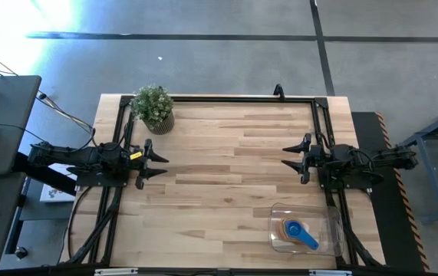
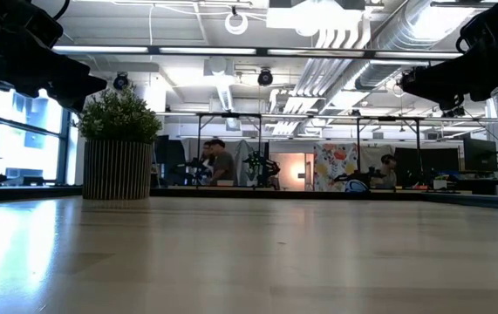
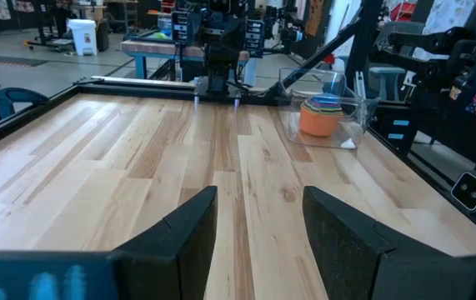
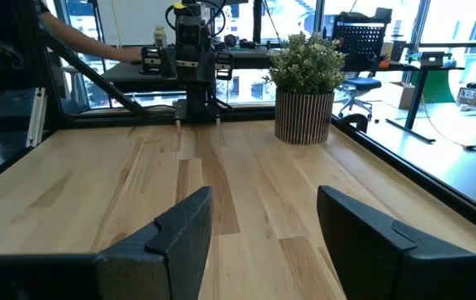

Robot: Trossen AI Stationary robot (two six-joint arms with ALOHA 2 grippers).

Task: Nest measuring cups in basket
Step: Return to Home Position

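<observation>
By the right tabletop (image 1: 226, 153) edge: nested plastic measuring cups (image 1: 299, 231), blue on top, inside clear rectangular plastic basket (image 1: 327, 218)
Left gripper (image 1: 163, 165), right gripper (image 1: 288, 157): both part open, empty
Risk: if you swing right gripper low, it clips basket

Clear rectangular basket (image 1: 330, 218) with rounded corners; stands upright at the table's near right corner. Holds the measuring cups (image 1: 299, 231) nested in one stack, orange outermost, blue on top, blue handle pointing near-right.
</observation>
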